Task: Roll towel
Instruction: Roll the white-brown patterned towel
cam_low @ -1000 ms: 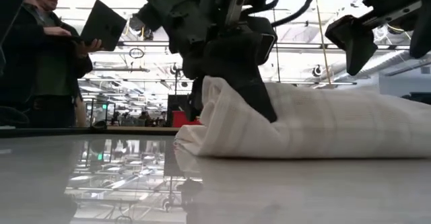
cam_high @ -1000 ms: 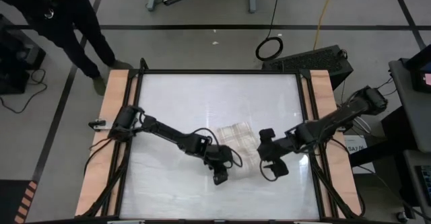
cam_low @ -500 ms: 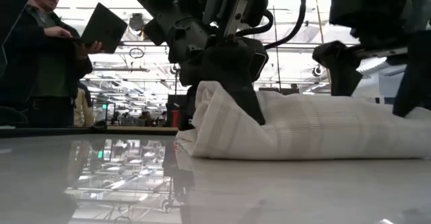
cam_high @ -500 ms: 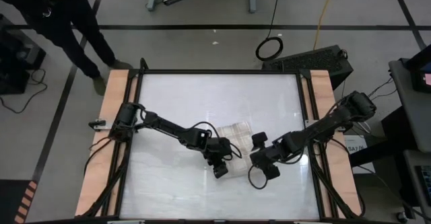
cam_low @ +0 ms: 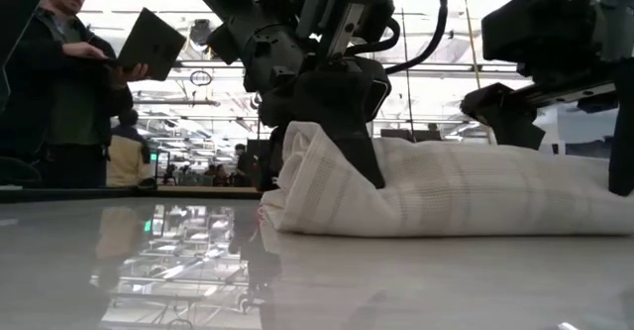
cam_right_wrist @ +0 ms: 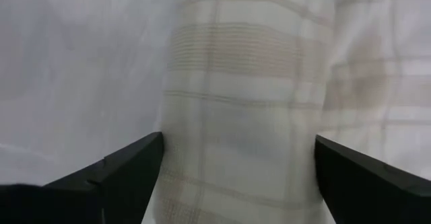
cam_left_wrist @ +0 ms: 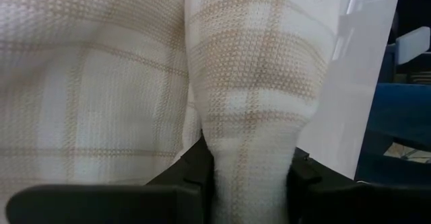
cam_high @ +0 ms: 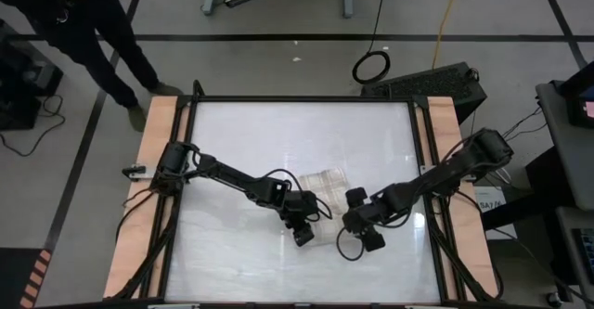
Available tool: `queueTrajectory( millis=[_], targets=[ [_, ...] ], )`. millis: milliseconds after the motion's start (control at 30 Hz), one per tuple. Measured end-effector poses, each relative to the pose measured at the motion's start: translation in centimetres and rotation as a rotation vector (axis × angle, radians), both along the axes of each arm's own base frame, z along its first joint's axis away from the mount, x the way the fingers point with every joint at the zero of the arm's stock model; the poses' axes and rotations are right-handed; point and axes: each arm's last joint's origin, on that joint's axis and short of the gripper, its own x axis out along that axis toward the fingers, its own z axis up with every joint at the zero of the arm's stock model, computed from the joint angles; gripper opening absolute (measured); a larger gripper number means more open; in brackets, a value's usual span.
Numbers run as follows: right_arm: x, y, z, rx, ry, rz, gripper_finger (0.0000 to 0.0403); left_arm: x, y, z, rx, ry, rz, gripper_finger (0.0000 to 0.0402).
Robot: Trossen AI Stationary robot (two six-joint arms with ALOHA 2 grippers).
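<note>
The towel (cam_high: 326, 196) lies near the table's middle, partly rolled (its left end already bunched into a thick fold). The left gripper (cam_high: 304, 232) is clamped on that fold; the right gripper (cam_high: 364, 238), jaws wide apart, straddles the right end ungripped. Most rolling seems left.

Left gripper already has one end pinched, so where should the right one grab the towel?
Judging by its pose, the free end of the roll: the right gripper is open astride the towel, so come straight down and close across the roll's width, opposite the left gripper.
</note>
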Motion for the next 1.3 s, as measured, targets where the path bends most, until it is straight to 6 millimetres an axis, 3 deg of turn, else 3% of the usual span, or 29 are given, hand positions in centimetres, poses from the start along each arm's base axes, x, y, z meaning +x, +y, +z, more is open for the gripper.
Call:
queueTrajectory(
  millis=[300, 433, 633, 767, 900, 1100, 1300],
  targets=[
    [0.7, 0.1, -1.7, -0.008, 0.041, 0.03, 0.0343, 0.0, 0.0, 0.0, 0.002, 0.001, 0.002, 0.0098],
    [0.8, 0.1, -1.7, -0.014, 0.03, 0.026, 0.0299, 0.0, 0.0, 0.0, 0.003, 0.0, 0.003, 0.0098],
    [1.0, 0.0, -1.6, -0.004, 0.016, 0.034, 0.02, 0.0, 0.0, 0.1, 0.007, -0.01, 0.006, 0.0104],
    [1.1, 0.1, -1.6, 0.005, 0.008, 0.031, 0.0141, -0.5, -0.1, 1.1, 0.061, -0.012, 0.008, 0.0147],
    [1.1, 0.1, -1.6, 0.01, 0.006, 0.031, 0.0105, -1.4, 0.3, 2.4, 0.125, 0.025, 0.037, 0.0217],
    [1.1, 0.1, -1.5, 0.03, 0.011, 0.033, 0.0095, -3.2, 0.8, 4.3, 0.161, 0.11, 0.039, 0.0302],
    [1.1, 0.1, -1.5, 0.055, 0.026, 0.046, 0.01, -4.4, 0.1, 7.2, 0.121, 0.04, -0.059, 0.032]
  ],
)
